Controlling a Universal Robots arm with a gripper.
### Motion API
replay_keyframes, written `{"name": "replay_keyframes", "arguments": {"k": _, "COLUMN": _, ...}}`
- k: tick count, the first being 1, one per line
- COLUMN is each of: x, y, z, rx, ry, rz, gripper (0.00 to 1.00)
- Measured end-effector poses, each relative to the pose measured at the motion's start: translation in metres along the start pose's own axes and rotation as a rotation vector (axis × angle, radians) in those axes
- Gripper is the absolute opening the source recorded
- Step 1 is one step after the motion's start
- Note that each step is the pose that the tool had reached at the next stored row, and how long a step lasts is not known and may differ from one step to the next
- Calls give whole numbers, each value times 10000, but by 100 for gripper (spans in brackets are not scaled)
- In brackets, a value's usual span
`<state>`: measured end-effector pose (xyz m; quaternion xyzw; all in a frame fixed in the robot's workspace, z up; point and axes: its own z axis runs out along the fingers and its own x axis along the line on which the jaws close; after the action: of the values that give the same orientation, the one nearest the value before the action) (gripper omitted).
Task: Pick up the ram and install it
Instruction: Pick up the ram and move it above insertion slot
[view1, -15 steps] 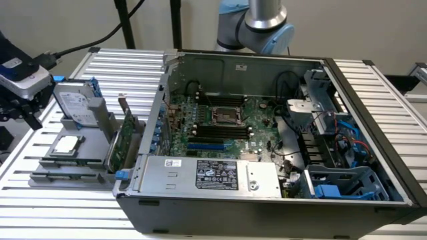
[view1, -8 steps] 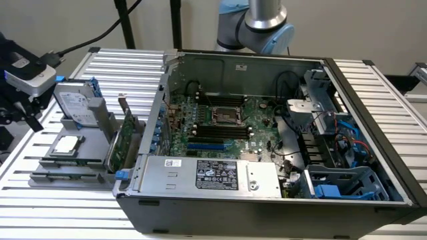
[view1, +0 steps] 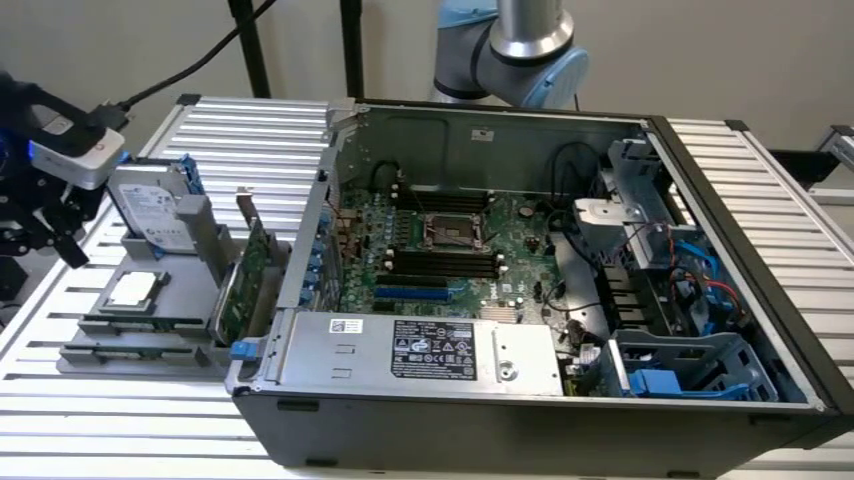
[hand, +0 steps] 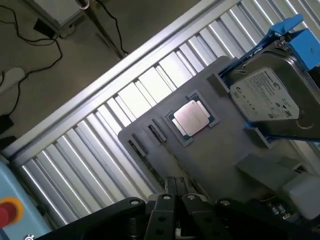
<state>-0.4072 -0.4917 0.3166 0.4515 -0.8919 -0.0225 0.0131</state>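
Seeing gripper (view1: 40, 235) at exterior view's far left, hanging at outer edge of grey tray (view1: 194, 300), over slatted table (view1: 747, 170). Jaw state: closed.

Open room: bare slats on gripper's side of tray and along table's near edge. Tray's other side just beside open computer case (view1: 534, 440), with expansion card (view1: 240, 285) standing upright at that edge, close to case wall. Hard drive (view1: 147, 205) in blue frame propped up at tray's far end, processor (view1: 134, 290) flat mid-tray, two narrow tray slots (view1: 134, 326) at near end. Ram: too thin to pick out for sure; cannot tell whether seated in those slots.

Inside case: motherboard (view1: 467, 230) lying flat, black memory sockets (view1: 441, 262) in uncluttered middle, cables and drive cage crowding exterior view's right.

Exterior view: giving case, board, and arm (view1: 527, 45) rising behind case. Wrist view: looking past gripper (hand: 175, 186) onto tray, processor and drive label, plus table's outer rail, floor with cables (hand: 30, 45) beyond it, and red button (hand: 7, 210) on pale blue surface.
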Motion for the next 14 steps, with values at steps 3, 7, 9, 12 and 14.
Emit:
{"name": "replay_keyframes", "arguments": {"k": 3, "x": 0, "y": -2, "z": 20, "rx": -6, "ry": 34, "rz": -540, "gripper": 0}}
{"name": "replay_keyframes", "arguments": {"k": 7, "x": 0, "y": -3, "z": 47, "rx": -15, "ry": 81, "rz": -1262, "gripper": 0}}
{"name": "replay_keyframes", "arguments": {"k": 9, "x": 0, "y": -4, "z": 61, "rx": -19, "ry": 104, "rz": -1622, "gripper": 0}}
{"name": "replay_keyframes", "arguments": {"k": 12, "x": 0, "y": -4, "z": 84, "rx": -22, "ry": 136, "rz": -2171, "gripper": 0}}
{"name": "replay_keyframes", "arguments": {"k": 14, "x": 0, "y": -5, "z": 100, "rx": -22, "ry": 155, "rz": -2535, "gripper": 0}}
